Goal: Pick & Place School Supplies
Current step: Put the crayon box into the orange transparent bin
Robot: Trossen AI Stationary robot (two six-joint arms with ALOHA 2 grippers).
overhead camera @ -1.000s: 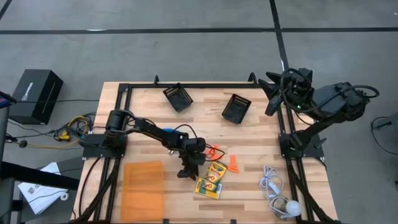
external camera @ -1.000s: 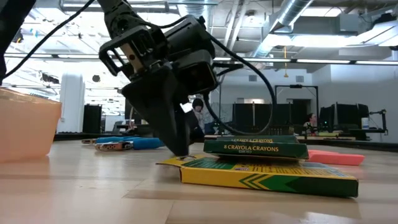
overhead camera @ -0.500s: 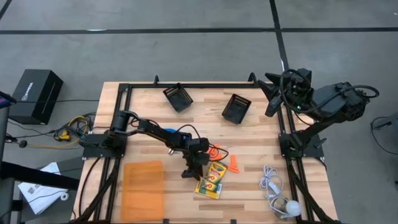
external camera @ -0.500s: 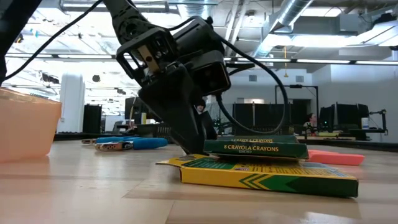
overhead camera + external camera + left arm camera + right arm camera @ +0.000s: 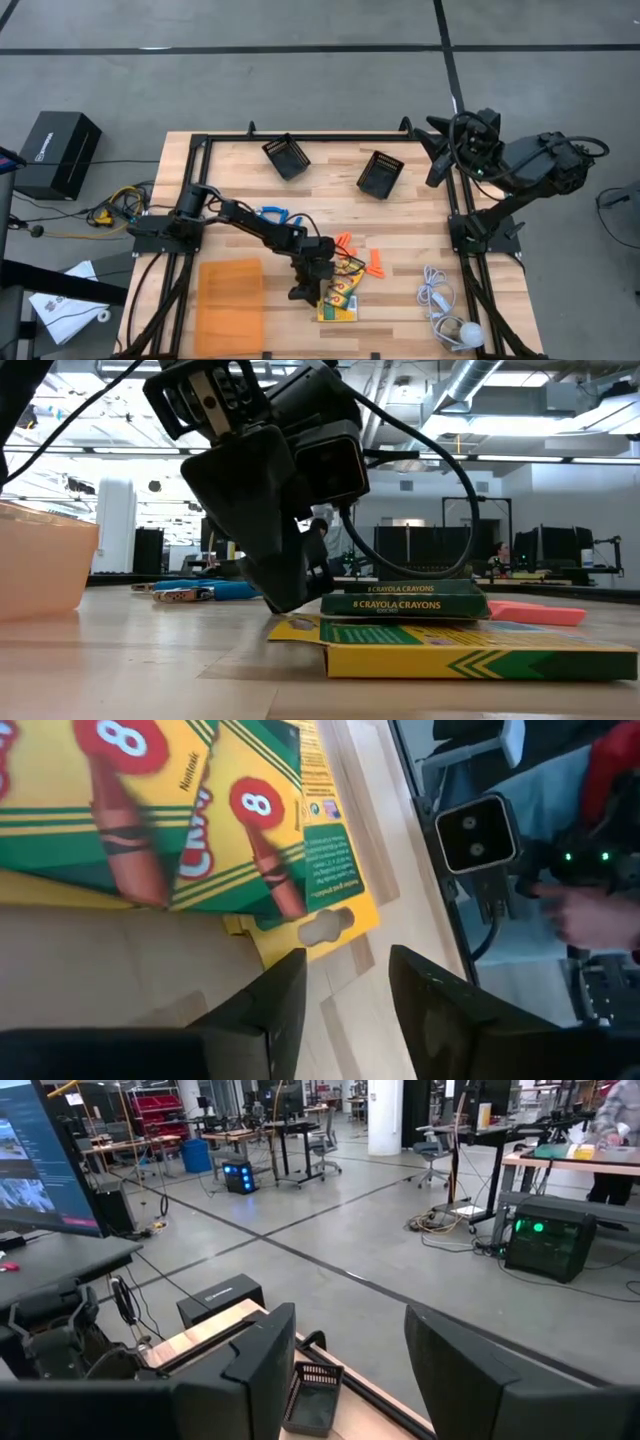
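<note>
Reaching low over the wooden tabletop (image 5: 240, 195), your left gripper (image 5: 305, 288) sits at the near-left edge of the three stacked yellow-and-green crayon boxes (image 5: 340, 290), fingers spread and holding nothing. In the left wrist view the box stack (image 5: 190, 820) lies just ahead of the fingertips (image 5: 285, 990), and the bottom box's yellow flap pokes out toward them. From the low view the gripper (image 5: 275, 595) looks to be almost down on the wood beside the upper boxes (image 5: 405, 603).

You want only the top box, so straddle its narrow sides, not the loose flap, which would likely bend or slip. Keep the fingertips above the lower boxes before closing, or you may drag them too. Close slowly and lift straight up.

Your right gripper (image 5: 340, 1370) waits spread and unloaded, raised off the far-right corner of the tabletop. The blue-handled scissors-like tool (image 5: 268, 213) lies behind the left arm, and the stubby orange pieces (image 5: 372, 262) sit just beyond the boxes, so steer clear of them when lifting. The flat orange tray (image 5: 230, 305) lies to the left, close by.
</note>
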